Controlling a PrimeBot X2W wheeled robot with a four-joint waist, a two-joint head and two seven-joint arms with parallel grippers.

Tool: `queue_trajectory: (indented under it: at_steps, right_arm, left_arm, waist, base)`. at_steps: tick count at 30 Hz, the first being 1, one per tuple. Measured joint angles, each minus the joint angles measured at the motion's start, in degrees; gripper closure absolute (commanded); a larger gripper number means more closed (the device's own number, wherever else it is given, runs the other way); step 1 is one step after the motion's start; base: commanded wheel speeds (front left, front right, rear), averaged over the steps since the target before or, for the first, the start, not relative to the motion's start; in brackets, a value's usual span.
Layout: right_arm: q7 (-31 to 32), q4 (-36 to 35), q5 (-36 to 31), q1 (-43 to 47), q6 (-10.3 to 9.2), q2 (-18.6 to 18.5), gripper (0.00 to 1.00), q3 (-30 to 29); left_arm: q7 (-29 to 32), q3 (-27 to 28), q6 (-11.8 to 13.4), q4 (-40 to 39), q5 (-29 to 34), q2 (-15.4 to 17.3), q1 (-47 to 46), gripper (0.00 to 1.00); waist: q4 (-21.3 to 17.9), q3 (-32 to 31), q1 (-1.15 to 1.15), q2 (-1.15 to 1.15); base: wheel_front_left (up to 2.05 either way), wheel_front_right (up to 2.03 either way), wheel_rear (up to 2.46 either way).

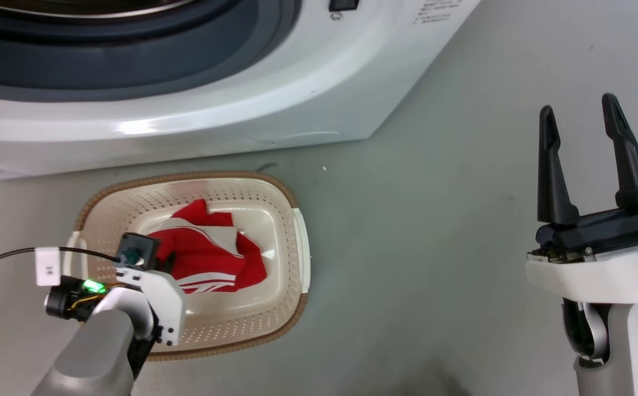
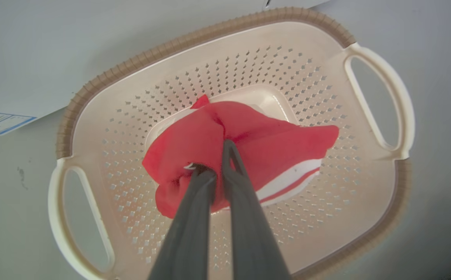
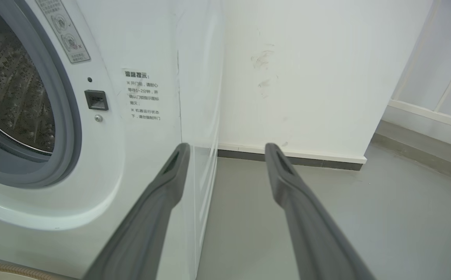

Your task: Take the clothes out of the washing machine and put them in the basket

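While the soft bright red fabric garment [image 2: 256,144] with white panels and thin white stripe trim is pinched at a gathered fold, it lies inside the cream-white perforated plastic basket [image 2: 132,66] with a brown woven-look rim, over the middle of its floor. The left gripper [image 2: 217,158] points down onto it, its 2 dark fingers pressed together on the cloth. The garment's long axis runs across the fingers, toward the basket's handles. Judgement: release requires only spreading the jaws, since the cloth is within the rim. The right gripper [image 1: 578,107] stands spread and empty over bare grey floor [image 1: 407,247], well apart. Behind the basket stands the large white front-loading washing machine [image 1: 242,110]; the visible part of its perforated steel drum [image 3: 11,89] shows no cloth.
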Motion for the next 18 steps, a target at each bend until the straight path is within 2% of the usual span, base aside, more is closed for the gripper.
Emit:
queue_trajectory:
  at_steps: [7,15,16,17,18]
  right_arm:
    - [0.0,-1.36,1.2,-1.77,0.0,-0.01,0.0,1.37]
    - [0.0,-1.79,1.77,-3.01,0.0,0.0,0.0,2.23]
    - [0.0,-1.75,1.8,-3.01,0.0,0.0,0.0,2.18]
    - [0.0,-1.62,1.89,-3.01,0.0,0.0,0.0,2.11]
    - [0.0,-1.42,1.91,-3.03,0.0,0.0,0.0,2.03]
  left_arm:
    - [-2.78,2.85,0.25,10.48,-2.46,-0.69,-5.46,1.0]
    - [-5.32,2.66,0.44,17.82,-2.55,-1.52,-8.72,1.0]
    - [-5.89,2.61,0.83,18.24,-2.54,-1.62,-8.99,0.54]
    - [-6.34,2.58,1.08,18.63,-2.48,-1.74,-9.31,0.0]
    - [-6.65,2.59,1.33,18.96,-2.49,-1.91,-9.55,0.0]
  waist:
    - [-2.62,5.99,0.0,0.0]
    - [-4.82,10.44,0.0,0.0]
    - [-4.99,10.59,0.0,0.0]
    - [-5.07,10.6,0.0,0.0]
    - [-5.07,10.44,0.0,0.0]
  base:
    - [0.0,0.0,0.0]
    - [0.0,0.0,0.0]
    - [0.0,0.0,0.0]
    - [0.0,0.0,0.0]
    - [0.0,0.0,0.0]
